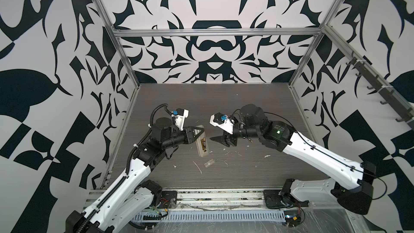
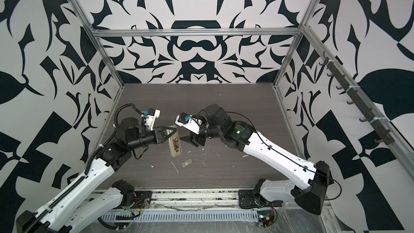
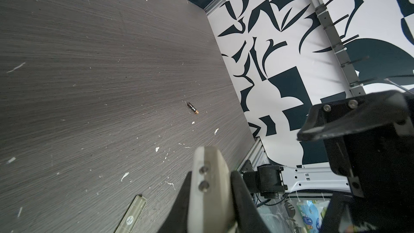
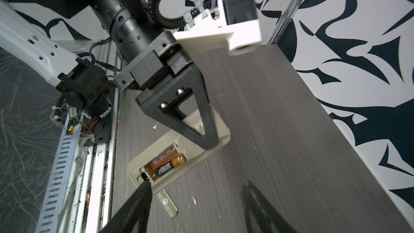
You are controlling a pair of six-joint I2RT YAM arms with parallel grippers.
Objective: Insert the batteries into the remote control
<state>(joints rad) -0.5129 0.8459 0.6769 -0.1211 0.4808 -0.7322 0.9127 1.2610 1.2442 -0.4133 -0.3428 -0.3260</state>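
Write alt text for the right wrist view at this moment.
A cream remote is held back-up above the grey table, one battery in its open recess, with the left gripper clamped on the end away from the recess. The right gripper is open close to the camera, holding nothing, and a small loose cover lies on the table below the remote.

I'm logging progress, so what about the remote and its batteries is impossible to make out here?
- Remote control button face: faces down, every view.
- Its far end: under the left gripper, right wrist view.
- Loose battery: markings too small, left wrist view.
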